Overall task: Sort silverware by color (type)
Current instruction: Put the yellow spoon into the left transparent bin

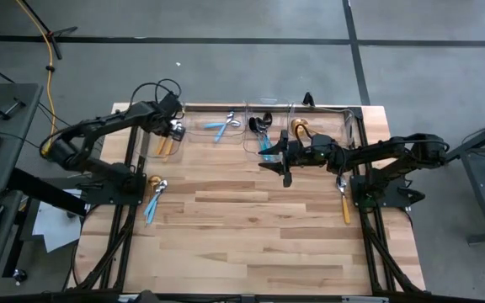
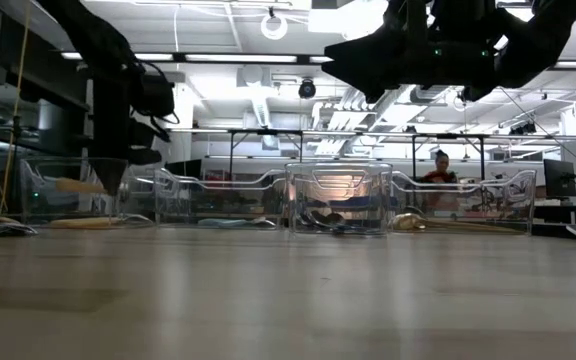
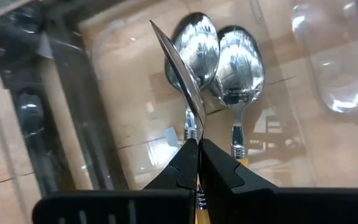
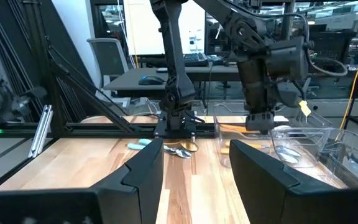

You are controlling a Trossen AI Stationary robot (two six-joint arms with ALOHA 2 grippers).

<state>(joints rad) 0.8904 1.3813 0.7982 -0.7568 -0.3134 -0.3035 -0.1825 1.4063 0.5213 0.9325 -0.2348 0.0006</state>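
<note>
My left gripper (image 1: 173, 131) reaches steeply down into the far-left clear bin (image 2: 73, 190), shut on a silver-headed spoon (image 3: 178, 68) seen edge-on. Two silver spoons with orange handles (image 3: 238, 62) lie on that bin's floor beneath it. My right gripper (image 1: 286, 165) hovers open and level over the table's middle, holding nothing. Loose silverware lies flat on the table. A gold piece and light-blue-handled pieces (image 1: 153, 199) are at the left. An orange-handled spoon (image 1: 343, 199) is at the right. My left gripper pinches the spoon's handle just behind the neck (image 3: 192, 132) between its two fingers. The fingers come from above, slanting steeply down, and lie along the spoon. The head sticks out past the fingertips, turned on edge over the two spoons in the bin.
Clear bins stand in a row along the far edge: one with light-blue-handled pieces (image 1: 222, 126), one with black pieces (image 1: 263, 133), one with gold pieces (image 1: 300, 128). The near half of the wooden table (image 1: 251, 244) is bare. A person (image 2: 438, 168) sits in the room behind.
</note>
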